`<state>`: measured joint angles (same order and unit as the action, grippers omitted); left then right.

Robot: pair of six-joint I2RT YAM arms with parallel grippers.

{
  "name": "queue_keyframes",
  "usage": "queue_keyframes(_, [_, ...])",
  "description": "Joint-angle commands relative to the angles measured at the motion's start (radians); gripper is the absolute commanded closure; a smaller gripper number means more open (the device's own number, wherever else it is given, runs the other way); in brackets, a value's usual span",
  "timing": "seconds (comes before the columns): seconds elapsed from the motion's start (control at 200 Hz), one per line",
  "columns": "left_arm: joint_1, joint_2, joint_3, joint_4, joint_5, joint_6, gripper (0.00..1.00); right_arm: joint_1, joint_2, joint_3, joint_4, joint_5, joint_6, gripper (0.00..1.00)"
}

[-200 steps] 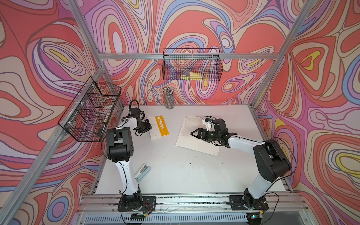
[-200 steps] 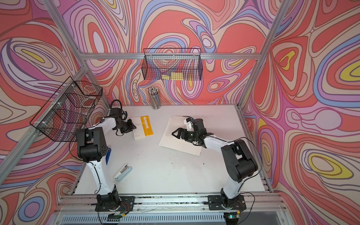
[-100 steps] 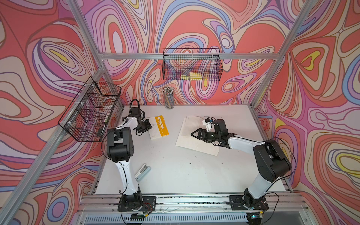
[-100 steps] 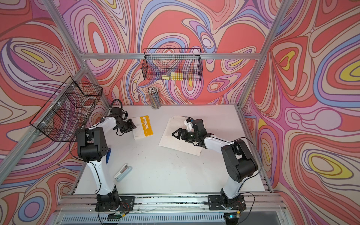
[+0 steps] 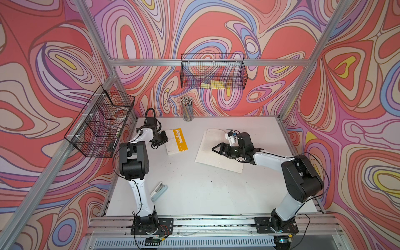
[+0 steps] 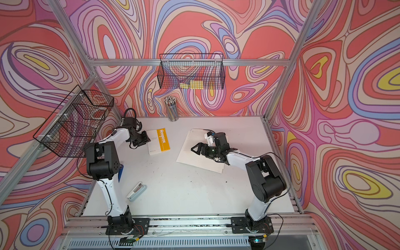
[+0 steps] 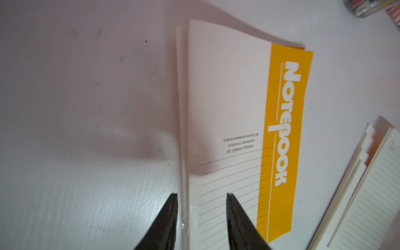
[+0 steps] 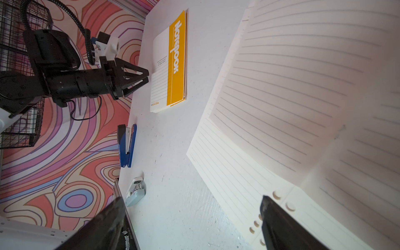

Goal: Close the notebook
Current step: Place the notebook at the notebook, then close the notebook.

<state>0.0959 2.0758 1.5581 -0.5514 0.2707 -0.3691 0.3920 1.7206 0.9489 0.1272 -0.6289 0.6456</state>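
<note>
Just ahead of narrowly parted left jaws, closed yellow notebook [image 7: 227, 97], right jaws wide above lined pages [image 8: 292, 86].

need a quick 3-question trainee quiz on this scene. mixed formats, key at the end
1. True or false: the yellow-and-white notebook lies closed on the table.
2. Which thing is nearest the right gripper? A: pencil cup. B: open lined notebook. C: light blue stapler.
3. Fill in: the jaws of the left gripper stand ____ (open or shut).

Key: 1 true; 2 B; 3 open.
</note>
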Motion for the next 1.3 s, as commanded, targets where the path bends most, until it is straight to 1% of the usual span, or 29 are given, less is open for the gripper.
queue_keyframes(0.0, [-0.005,-0.048,0.005,-0.082,-0.112,0.002,0.58,-0.002,-0.016,0.003,0.013,-0.008,-0.001,0.02])
queue_keyframes(0.1, [-0.005,-0.121,-0.05,-0.057,-0.157,-0.028,0.58,-0.002,-0.02,0.012,0.001,-0.008,-0.004,0.02])
queue_keyframes(0.165, [-0.008,-0.192,-0.118,-0.002,-0.147,-0.058,0.58,-0.002,-0.019,0.019,-0.004,-0.009,-0.005,0.02])
queue_keyframes(0.24, [-0.02,-0.291,-0.197,0.067,-0.107,-0.084,0.57,-0.002,-0.016,0.025,-0.005,-0.009,-0.001,0.02])
queue_keyframes(0.28, [-0.03,-0.342,-0.235,0.102,-0.068,-0.094,0.57,-0.002,-0.013,0.028,-0.002,-0.012,0.001,0.02])
queue_keyframes(0.361, [-0.055,-0.428,-0.302,0.168,0.05,-0.098,0.58,-0.003,-0.002,0.03,0.014,-0.02,0.015,0.02])
queue_keyframes(0.476, [-0.113,-0.512,-0.359,0.21,0.209,-0.094,0.58,-0.002,0.004,0.035,0.018,-0.026,0.023,0.02])
queue_keyframes(0.591, [-0.181,-0.586,-0.423,0.248,0.296,-0.121,0.58,-0.002,-0.01,0.043,-0.004,-0.019,0.011,0.02])
queue_keyframes(0.726, [-0.265,-0.673,-0.496,0.281,0.27,-0.19,0.57,-0.004,-0.03,0.06,-0.047,-0.02,-0.014,0.02])
queue_keyframes(0.831, [-0.331,-0.722,-0.575,0.403,0.27,-0.289,0.57,-0.021,-0.053,0.071,-0.091,-0.026,-0.044,0.02])
queue_keyframes(0.896, [-0.37,-0.736,-0.63,0.474,0.263,-0.344,0.57,-0.05,-0.072,0.068,-0.107,-0.035,-0.054,0.02])
queue_keyframes(1.072, [-0.473,-0.713,-0.741,0.664,0.229,-0.475,0.57,-0.148,-0.121,0.047,-0.147,-0.054,-0.089,0.02])
queue_keyframes(1.207, [-0.551,-0.674,-0.834,0.93,0.17,-0.615,0.57,-0.211,-0.146,0.022,-0.169,-0.062,-0.115,0.02])
queue_keyframes(1.297, [-0.604,-0.628,-0.856,1.05,0.116,-0.671,0.57,-0.248,-0.15,0.005,-0.169,-0.07,-0.125,0.01])
